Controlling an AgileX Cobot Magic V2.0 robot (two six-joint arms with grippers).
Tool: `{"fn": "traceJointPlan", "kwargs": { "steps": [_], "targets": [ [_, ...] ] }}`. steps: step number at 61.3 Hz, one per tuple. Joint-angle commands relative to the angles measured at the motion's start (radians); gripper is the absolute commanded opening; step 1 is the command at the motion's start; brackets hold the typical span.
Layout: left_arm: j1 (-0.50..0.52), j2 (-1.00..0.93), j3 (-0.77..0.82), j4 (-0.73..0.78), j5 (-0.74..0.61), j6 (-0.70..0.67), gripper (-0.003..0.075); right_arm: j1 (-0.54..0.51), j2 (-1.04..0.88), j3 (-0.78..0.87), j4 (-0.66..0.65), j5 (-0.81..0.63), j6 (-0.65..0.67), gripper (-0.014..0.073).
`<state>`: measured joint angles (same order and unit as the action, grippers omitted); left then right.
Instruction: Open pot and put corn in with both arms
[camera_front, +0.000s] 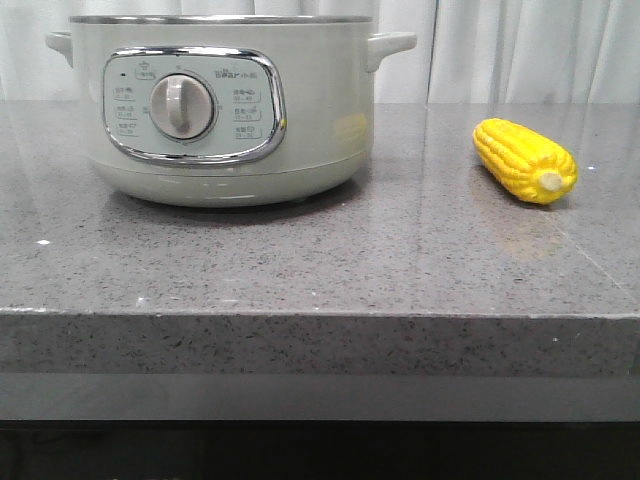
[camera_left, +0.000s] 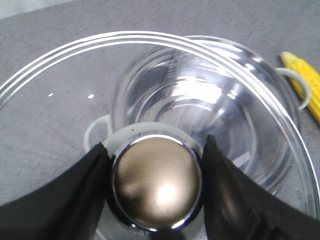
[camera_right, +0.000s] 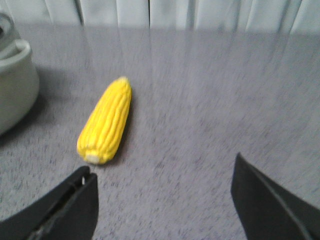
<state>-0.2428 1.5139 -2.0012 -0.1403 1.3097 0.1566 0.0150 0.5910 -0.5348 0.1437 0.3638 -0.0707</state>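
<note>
Pot (camera_front: 215, 110): stood on the grey speckled surface (camera_front: 320, 270), control panel and dial facing the front camera; no lid sat on its steel rim in that view.
Lid (camera_left: 240, 100): clear glass, held above the open pot, whose shiny inside showed through it in the left wrist view.
Left end effector (camera_left: 156, 192): pinched the lid's round metal knob (camera_left: 156, 187), one black finger on each side.
Corn (camera_front: 525, 160): lay on the surface well to the right of the pot, pale stub end toward the front camera, untouched.
Right end effector (camera_right: 162, 200): spread wide, hovering near the corn (camera_right: 106, 122) but short of it, nothing between the fingers.
Risk, lid: the knob was smooth and rounded, so a light pinch could let the glass slip or tilt and drop onto the pot.
Risk, corn: the cob was round and lay slanted to the fingers; a closing off-centre could roll it away.
</note>
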Motion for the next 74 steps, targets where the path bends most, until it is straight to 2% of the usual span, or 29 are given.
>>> {"fn": "traceJointPlan", "kwargs": {
  "steps": [1,22,43,59,74],
  "targets": [
    [0.035,-0.064,-0.033,-0.006,-0.082,-0.002,0.0229,0.018,0.118,-0.065,0.019,-0.059,-0.005,0.0569],
    [0.210,-0.078,-0.029,-0.005,-0.080,-0.002,0.0229,0.106,0.537,-0.381,0.035,0.061,-0.005,0.0569],
    [0.349,-0.078,0.043,-0.005,-0.122,-0.002,0.0229,0.150,0.842,-0.700,0.061,0.196,-0.005,0.0586],
    [0.389,-0.078,0.051,-0.002,-0.136,-0.002,0.0229,0.151,1.004,-0.863,0.062,0.298,-0.005,0.0594],
    [0.391,-0.078,0.051,-0.002,-0.136,-0.002,0.0229,0.151,1.116,-0.913,0.062,0.331,-0.004,0.0594]
  ]
}}
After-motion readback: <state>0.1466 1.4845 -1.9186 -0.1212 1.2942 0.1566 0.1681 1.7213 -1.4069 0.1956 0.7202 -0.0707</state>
